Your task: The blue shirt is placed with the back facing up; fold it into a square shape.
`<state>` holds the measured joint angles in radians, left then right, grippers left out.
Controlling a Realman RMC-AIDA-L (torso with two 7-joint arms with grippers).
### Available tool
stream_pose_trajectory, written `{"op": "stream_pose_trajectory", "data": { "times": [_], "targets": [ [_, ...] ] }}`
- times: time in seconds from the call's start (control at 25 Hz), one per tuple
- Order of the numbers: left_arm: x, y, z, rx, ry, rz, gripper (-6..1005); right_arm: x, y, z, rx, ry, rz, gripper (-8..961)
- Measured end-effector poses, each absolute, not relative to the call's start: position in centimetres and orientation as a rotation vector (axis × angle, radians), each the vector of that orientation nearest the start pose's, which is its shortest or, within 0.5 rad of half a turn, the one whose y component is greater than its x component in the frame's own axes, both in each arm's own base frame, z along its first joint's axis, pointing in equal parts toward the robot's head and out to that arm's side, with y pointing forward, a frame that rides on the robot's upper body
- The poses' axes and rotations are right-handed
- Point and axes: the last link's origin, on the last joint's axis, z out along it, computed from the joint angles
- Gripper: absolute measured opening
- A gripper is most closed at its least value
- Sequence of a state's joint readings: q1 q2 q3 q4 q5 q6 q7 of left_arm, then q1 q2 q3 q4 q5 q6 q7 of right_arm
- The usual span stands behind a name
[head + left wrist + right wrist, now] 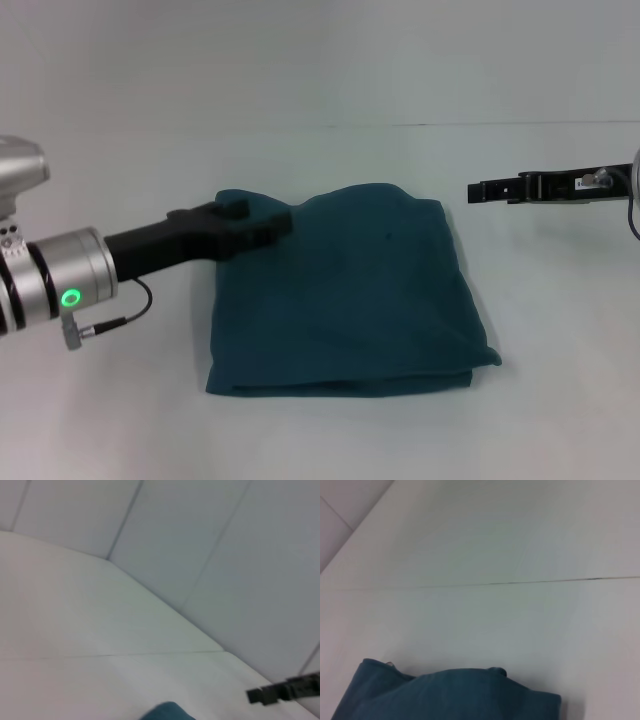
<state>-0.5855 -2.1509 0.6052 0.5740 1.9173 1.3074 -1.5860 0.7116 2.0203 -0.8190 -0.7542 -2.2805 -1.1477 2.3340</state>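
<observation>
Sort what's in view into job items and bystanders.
Job: blue shirt, folded roughly square; left claw at the shirt's far left corner; right claw held off to the shirt's right.
Bystanders: only the white table.

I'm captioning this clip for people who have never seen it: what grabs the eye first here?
The blue shirt, already folded into a rough square, lies mid-table as the one dark patch on the white table. The left gripper reaches in over its far left corner, while the right gripper hangs off to the shirt's right, clear of the cloth.
</observation>
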Motion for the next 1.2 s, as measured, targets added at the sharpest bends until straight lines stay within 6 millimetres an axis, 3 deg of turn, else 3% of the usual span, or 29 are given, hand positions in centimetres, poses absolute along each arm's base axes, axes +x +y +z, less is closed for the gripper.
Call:
{"op": "stream_pose_trajectory", "data": {
  "times": [0.08,0.28,0.52,0.84,1.2],
  "targets": [
    [-25.3,36.9,-2.3,-2.372,-1.080,-0.849,905,24.9,42.1,2.9,-2.247,1.391,0.335,690],
    [-25.8,39.0,-2.0,-2.214,-1.239,-0.799,905,25.0,41.9,3.0,-2.261,1.382,0.340,783],
    [-26.2,40.9,-2.5,-2.081,-1.344,-0.697,900,25.2,41.9,3.3,-2.251,1.370,0.353,774],
    [-25.4,42.2,-3.8,-2.074,-1.344,-0.604,885,25.2,42.1,3.5,-2.247,1.346,0.354,775],
    [-25.2,42.1,-4.3,-2.097,-1.339,-0.576,867,25.3,42.3,3.6,-2.231,1.333,0.354,775]
  ]
}}
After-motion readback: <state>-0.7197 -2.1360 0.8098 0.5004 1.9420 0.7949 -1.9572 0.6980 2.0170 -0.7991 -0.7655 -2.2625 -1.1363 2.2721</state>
